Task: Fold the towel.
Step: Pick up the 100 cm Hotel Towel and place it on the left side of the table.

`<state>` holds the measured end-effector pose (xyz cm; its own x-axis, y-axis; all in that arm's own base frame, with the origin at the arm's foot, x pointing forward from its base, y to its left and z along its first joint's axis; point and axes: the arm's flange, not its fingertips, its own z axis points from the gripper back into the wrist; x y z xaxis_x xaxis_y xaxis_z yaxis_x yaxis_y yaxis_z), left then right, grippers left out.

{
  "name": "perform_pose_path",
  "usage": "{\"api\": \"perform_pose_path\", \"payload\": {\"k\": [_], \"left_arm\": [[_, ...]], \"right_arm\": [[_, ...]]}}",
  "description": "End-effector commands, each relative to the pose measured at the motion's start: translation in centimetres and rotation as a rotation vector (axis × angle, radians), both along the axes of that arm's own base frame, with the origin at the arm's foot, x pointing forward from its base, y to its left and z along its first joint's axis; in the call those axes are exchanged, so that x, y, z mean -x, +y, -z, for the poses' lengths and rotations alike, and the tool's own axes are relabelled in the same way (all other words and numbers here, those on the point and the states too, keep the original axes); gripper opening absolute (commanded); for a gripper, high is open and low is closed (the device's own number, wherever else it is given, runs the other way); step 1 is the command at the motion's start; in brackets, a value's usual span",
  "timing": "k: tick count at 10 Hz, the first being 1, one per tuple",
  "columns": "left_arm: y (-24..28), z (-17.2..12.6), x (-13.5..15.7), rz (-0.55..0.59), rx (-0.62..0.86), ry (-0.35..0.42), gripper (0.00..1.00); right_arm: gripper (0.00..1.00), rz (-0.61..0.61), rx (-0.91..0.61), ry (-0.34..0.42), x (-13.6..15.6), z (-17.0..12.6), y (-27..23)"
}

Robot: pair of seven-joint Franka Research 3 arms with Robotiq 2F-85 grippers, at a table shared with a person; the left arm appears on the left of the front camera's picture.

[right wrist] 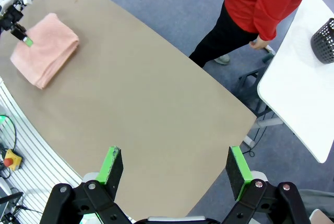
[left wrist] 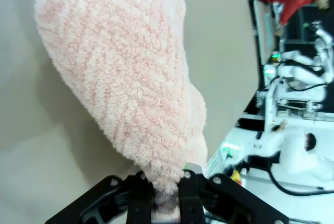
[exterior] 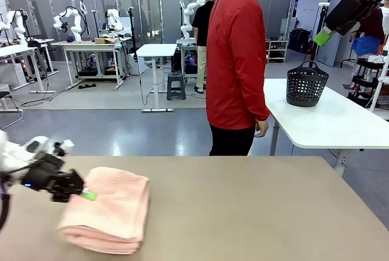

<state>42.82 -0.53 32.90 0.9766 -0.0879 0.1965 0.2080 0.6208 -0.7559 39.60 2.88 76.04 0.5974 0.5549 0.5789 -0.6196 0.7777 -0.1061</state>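
Two arms share the long tan table (exterior: 255, 212), and the nearer matter is at its left end. There the left gripper (exterior: 85, 194), black with green pads, has its jaws pinched together on the near left edge of the salmon-pink terry towel (exterior: 112, 212); the left wrist view shows the zigzag-woven cloth (left wrist: 130, 88) rising from between the closed fingers (left wrist: 190, 195). The towel lies folded into a thick, layered rectangle flat on the table (its rounded fold faces the near edge). The right gripper (right wrist: 175, 166) hangs high above the table's right part, jaws spread wide and holding nothing. Past the table's far edge stands a person in a red jacket (exterior: 236, 60), and beyond, on a white table (exterior: 340, 121), a dark plastic basket (exterior: 306, 84).
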Motion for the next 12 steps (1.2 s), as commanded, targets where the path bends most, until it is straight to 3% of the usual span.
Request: {"api": "perform_pose_path", "payload": {"k": [1, 5, 8, 9, 10, 11, 12], "left_arm": [[5.7, -1.2, -1.8, 0.021, -0.024, 0.034, 0.00], [16.2, -1.6, -2.9, 0.068, -0.134, 0.041, 0.00], [17.8, -1.2, -3.2, 0.066, -0.179, 0.021, 0.00], [17.8, -0.9, -3.2, 0.045, -0.186, 0.021, 0.43], [18.0, -1.1, -3.1, 0.033, -0.200, 0.023, 0.53], [18.1, -1.3, -2.8, 0.024, -0.232, 0.034, 0.81], [18.4, -1.7, -2.5, -0.001, -0.266, 0.050, 0.91]], "right_arm": [[1.00, -0.001, -0.002, 0.001, 0.1, 0.0, 0.0], [1.00, -0.001, -0.002, 0.001, 0.1, 0.0, 0.0], [1.00, -0.001, -0.002, 0.001, 0.1, 0.0, 0.0], [1.00, -0.001, -0.002, 0.001, 0.1, 0.0, 0.0], [1.00, -0.001, -0.002, 0.001, 0.1, 0.0, 0.0], [1.00, -0.001, -0.002, 0.001, 0.1, 0.0, 0.0], [1.00, -0.001, -0.002, 0.001, 0.1, 0.0, 0.0]]}}
